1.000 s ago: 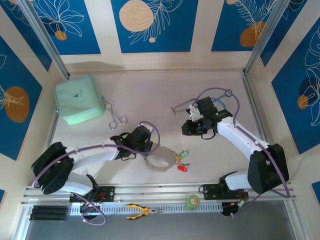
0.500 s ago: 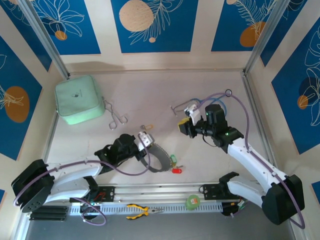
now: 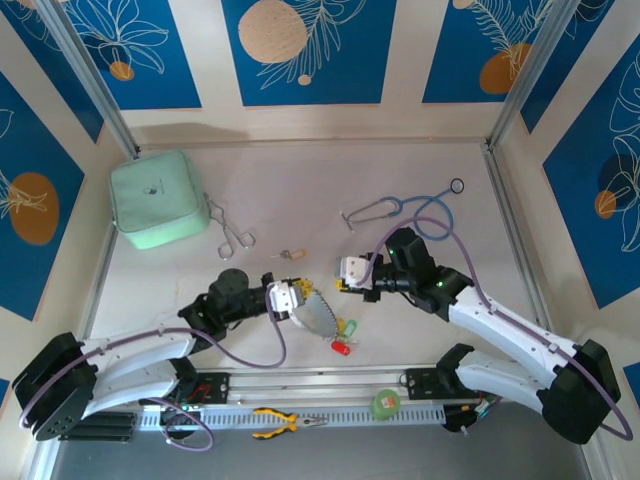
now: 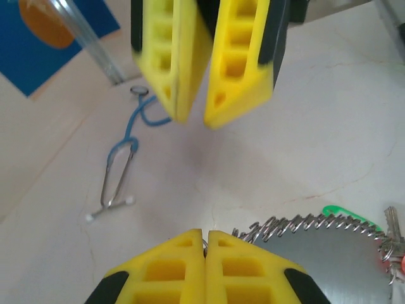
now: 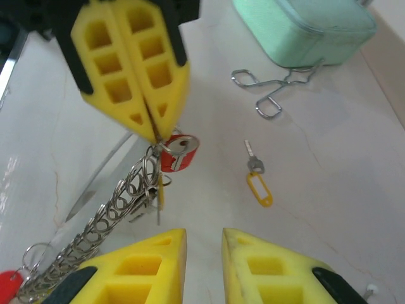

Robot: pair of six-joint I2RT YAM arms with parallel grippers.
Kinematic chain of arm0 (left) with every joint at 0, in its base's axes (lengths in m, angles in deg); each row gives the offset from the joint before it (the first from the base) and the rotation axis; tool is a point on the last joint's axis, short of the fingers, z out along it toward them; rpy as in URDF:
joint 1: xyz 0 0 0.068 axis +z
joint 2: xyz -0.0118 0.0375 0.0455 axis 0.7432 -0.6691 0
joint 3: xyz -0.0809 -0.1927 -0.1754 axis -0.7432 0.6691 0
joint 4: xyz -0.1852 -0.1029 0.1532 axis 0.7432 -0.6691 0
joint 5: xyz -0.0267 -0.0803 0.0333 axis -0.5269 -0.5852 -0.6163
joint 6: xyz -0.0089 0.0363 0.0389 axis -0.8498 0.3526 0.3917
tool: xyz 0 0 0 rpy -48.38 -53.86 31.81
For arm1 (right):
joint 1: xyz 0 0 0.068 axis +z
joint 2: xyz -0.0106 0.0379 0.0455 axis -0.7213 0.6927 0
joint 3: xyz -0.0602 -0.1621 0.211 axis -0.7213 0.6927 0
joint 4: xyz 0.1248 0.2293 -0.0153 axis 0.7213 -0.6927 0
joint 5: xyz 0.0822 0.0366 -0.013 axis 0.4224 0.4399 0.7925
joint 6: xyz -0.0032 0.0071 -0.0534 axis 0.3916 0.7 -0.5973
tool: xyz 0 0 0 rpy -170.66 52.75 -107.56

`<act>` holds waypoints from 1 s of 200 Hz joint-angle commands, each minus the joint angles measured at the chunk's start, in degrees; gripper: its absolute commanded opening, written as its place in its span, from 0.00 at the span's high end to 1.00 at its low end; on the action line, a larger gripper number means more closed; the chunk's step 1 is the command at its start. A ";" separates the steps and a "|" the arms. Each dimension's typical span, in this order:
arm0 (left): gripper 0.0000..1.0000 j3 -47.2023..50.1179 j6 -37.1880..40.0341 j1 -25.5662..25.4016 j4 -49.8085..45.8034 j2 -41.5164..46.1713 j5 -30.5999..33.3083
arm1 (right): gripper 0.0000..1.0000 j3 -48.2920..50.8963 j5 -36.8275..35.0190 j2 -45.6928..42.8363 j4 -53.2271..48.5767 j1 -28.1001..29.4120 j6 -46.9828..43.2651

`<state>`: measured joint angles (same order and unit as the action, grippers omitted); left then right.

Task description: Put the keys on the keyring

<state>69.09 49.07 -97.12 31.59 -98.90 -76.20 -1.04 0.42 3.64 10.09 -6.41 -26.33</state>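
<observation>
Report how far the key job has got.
Done: the green-tagged silvery key and red-tagged silvery key appear already on the thin silvery chain-like keyring. In hand: the left gripper, fingers shut, holds that keyring; the right gripper is empty, fingers apart. Left: the silvery key with the yellow tag lies loose on the table.

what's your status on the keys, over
left gripper shut on keyring. right gripper open, holding nothing. yellow-tag key loose on table, forceps beyond it.
</observation>
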 commanded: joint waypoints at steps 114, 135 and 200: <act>1.00 -0.59 8.66 0.52 7.21 0.65 -7.30 | 0.77 6.36 -9.25 0.89 5.71 11.08 -4.42; 1.00 -0.68 8.56 0.55 6.90 0.87 -7.58 | 0.78 6.82 -10.02 1.25 8.28 11.45 -4.02; 1.00 -0.61 8.05 0.56 7.68 0.23 -8.19 | 0.77 7.18 -8.84 2.61 10.82 12.36 -3.72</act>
<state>69.09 56.93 -97.12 35.20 -98.42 -82.28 5.49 -9.79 5.67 18.72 5.39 -30.97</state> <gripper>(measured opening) 0.064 0.212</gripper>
